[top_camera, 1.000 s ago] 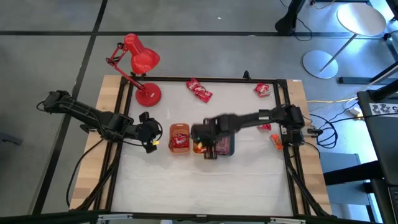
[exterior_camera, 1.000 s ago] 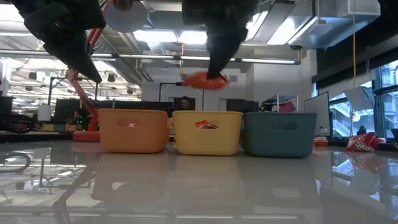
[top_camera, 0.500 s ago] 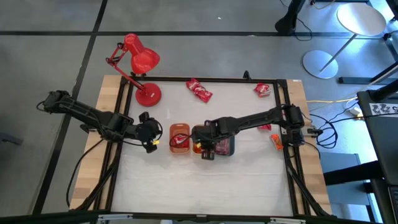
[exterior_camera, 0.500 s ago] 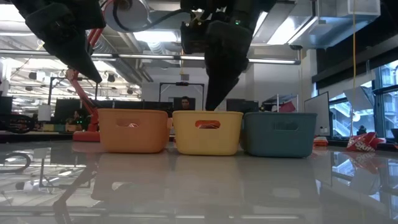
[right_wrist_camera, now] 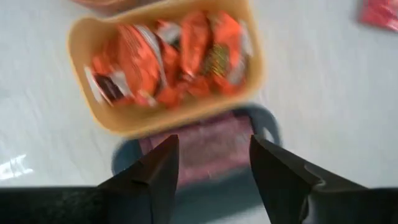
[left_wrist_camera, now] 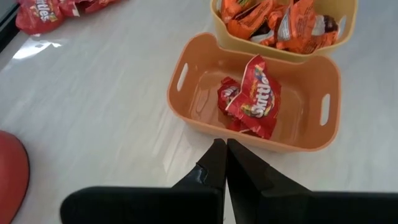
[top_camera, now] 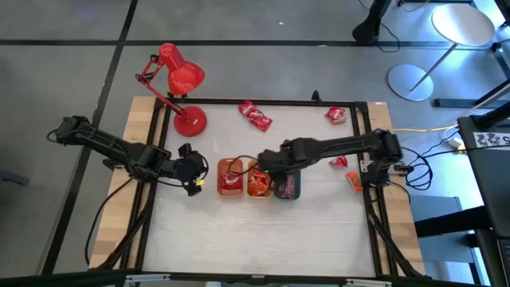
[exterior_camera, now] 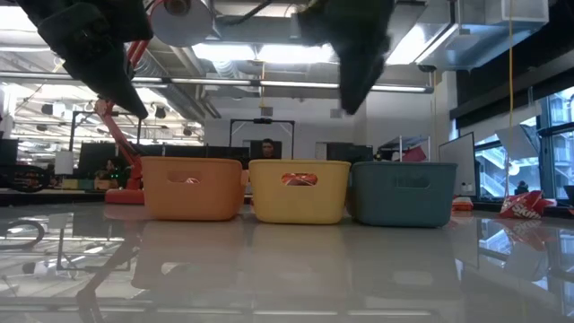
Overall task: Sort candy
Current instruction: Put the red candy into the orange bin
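Three small trays stand side by side mid-table: an orange tray (top_camera: 229, 177) holding red candy (left_wrist_camera: 252, 96), a yellow tray (top_camera: 257, 182) full of orange candy (right_wrist_camera: 168, 62), and a grey tray (top_camera: 288, 186) with pink candy (right_wrist_camera: 205, 149). My right gripper (right_wrist_camera: 214, 168) hangs open and holds nothing above the yellow and grey trays (top_camera: 269, 166). My left gripper (left_wrist_camera: 222, 162) waits shut just left of the orange tray (top_camera: 196, 175), touching nothing. More candy lies loose on the table at the far edge (top_camera: 256, 115), at the far right (top_camera: 336, 115) and at the right (top_camera: 339, 162).
A red desk lamp (top_camera: 179, 80) stands at the far left corner. Another candy (top_camera: 353, 181) lies by the right rail. A black frame (top_camera: 366, 143) runs around the white table top. Bare white surface lies between the trays and the near edge.
My right gripper held an orange candy above the yellow tray, dipped and let it go; the candy now lies in that tray. The gripper has since risen, rolled at the wrist and drawn back toward the table's far right.
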Tool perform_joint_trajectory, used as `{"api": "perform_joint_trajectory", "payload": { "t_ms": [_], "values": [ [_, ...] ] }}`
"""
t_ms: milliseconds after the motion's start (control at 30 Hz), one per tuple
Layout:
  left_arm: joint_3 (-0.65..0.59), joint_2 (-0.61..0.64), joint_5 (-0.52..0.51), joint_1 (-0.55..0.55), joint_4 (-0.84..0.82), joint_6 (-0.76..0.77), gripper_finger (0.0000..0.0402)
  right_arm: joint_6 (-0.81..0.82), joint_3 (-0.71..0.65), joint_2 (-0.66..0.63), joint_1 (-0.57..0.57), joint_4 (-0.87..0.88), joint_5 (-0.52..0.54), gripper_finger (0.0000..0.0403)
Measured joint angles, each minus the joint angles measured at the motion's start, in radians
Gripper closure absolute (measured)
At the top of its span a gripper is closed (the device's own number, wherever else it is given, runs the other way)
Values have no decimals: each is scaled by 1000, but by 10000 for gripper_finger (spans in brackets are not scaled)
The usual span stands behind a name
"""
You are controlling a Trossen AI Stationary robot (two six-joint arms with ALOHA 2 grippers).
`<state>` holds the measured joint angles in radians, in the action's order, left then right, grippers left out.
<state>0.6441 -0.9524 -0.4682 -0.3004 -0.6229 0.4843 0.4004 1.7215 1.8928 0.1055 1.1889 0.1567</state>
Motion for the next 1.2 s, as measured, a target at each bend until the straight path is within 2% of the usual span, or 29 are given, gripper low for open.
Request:
{"api": "perform_joint_trajectory", "payload": {
  "t_ms": [167, 300, 467, 633, 800, 1000, 1100, 1200],
  "values": [
    [0, 0, 0, 0, 22, -22, 398, 68, -114, -135, 0, 34, 35, 227],
    [0, 0, 0, 0, 31, -23, 398, 137, -351, -293, 0, -16, 39, 240],
    [0, 0, 0, 1, 33, -53, 398, 315, -675, -509, -1, -125, 35, 244],
    [0, 0, 0, 1, 41, -69, 398, 544, -884, -669, -19, -123, 9, 244],
    [0, 0, 0, 1, 44, -69, 398, 635, -964, -719, -98, -45, -43, 243],
    [0, 0, 0, 1, 44, -65, 398, 613, -972, -693, -217, 72, 34, 241],
    [0, 0, 0, 1, 44, -65, 398, 551, -972, -672, -271, 52, 34, 222],
    [0, 0, 0, 1, 44, -65, 398, 491, -981, -653, -326, 11, -16, 187]
  ]
}}
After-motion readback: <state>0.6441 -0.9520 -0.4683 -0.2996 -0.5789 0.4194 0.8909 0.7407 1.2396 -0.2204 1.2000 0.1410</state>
